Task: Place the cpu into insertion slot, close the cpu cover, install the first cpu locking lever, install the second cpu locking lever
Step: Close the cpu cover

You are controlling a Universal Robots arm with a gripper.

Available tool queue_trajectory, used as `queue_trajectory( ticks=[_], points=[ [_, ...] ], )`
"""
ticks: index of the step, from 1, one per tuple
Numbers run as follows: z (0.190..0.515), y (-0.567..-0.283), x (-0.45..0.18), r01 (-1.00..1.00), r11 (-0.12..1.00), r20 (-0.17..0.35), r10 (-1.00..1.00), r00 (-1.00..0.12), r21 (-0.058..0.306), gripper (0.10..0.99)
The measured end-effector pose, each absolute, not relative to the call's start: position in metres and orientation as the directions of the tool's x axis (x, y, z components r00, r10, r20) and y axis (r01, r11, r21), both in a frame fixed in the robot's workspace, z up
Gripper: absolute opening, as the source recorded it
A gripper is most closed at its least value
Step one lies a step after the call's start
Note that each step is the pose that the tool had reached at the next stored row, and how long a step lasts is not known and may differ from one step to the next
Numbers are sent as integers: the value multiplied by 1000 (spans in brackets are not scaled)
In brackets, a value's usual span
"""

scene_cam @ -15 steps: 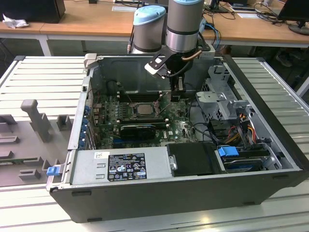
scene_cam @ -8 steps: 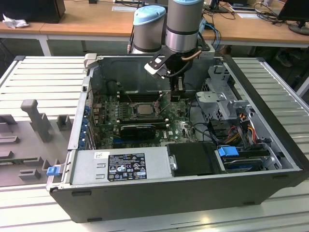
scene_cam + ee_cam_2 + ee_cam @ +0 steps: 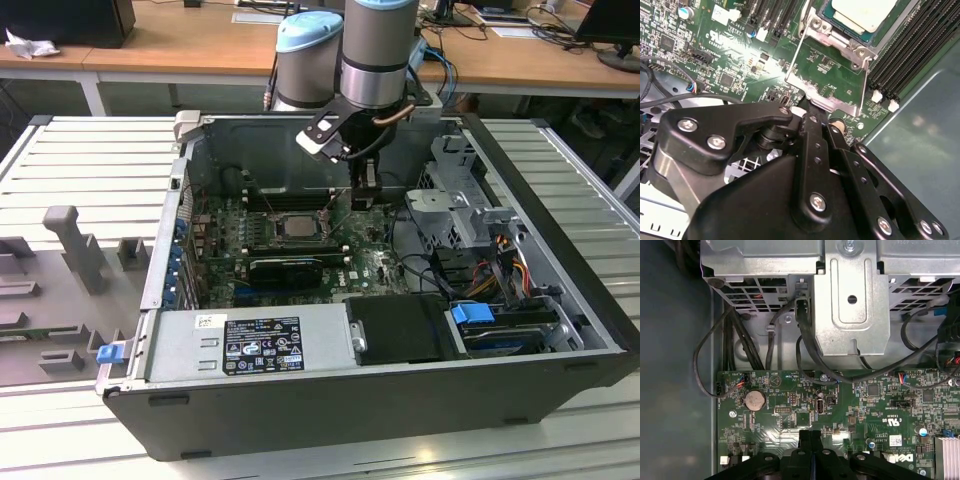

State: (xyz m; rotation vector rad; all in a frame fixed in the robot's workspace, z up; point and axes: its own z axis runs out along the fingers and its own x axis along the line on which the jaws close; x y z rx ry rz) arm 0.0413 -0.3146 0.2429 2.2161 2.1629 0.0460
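One cpu [image 3: 865, 11] sits seated in the insertion slot [image 3: 837, 40]. From that slot, the cpu cover [image 3: 834, 102] lies swung open, its free edge toward the tool [image 3: 810, 111], which is closed up at that edge; whether it pinches the cover is unclear.

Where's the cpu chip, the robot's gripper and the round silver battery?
the cpu [image 3: 865, 12]: second wrist view, on its silver top.
the gripper [image 3: 810, 435]: first wrist view, where its fingertips meet.
the round battery [image 3: 754, 400]: first wrist view, on its flat face.
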Motion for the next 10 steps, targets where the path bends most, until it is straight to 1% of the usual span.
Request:
queue_trajectory(
  ticks=[10],
  points=[
    [243,-315,24,998,-24,-9,1000,24,53,106]
  ],
)
